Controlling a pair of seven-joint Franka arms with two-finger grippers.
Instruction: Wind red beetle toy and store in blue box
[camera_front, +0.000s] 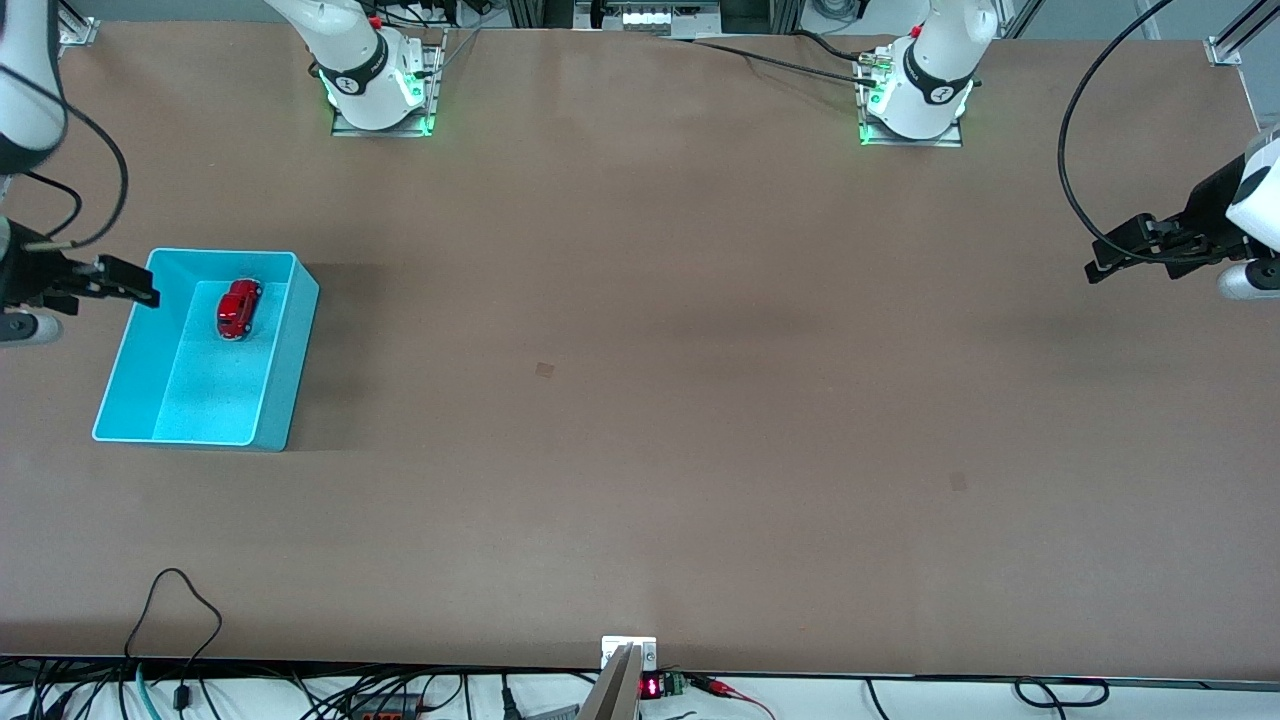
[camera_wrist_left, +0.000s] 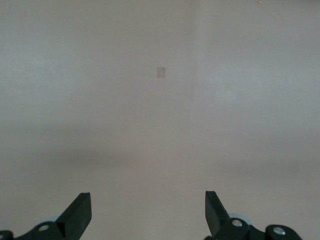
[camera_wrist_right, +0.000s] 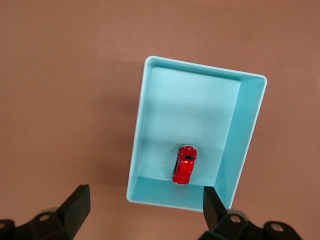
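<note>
The red beetle toy (camera_front: 239, 308) lies on the floor of the blue box (camera_front: 275, 400), in the part of the box farther from the front camera. The box stands at the right arm's end of the table. My right gripper (camera_front: 145, 290) is open and empty, in the air over the box's outer wall. In the right wrist view the toy (camera_wrist_right: 184, 164) and the box (camera_wrist_right: 141, 120) lie below the spread fingers (camera_wrist_right: 76, 204) of my right gripper (camera_wrist_right: 147, 207). My left gripper (camera_front: 1095, 268) is open and empty, over bare table at the left arm's end; its wrist view shows my left gripper (camera_wrist_left: 148, 215) over bare tabletop.
The brown table (camera_front: 650, 380) carries nothing else. Small dark square marks (camera_front: 544, 369) show on its surface. Cables and a small device (camera_front: 655, 686) lie along the edge nearest the front camera. The arm bases (camera_front: 380, 85) stand along the edge farthest from the front camera.
</note>
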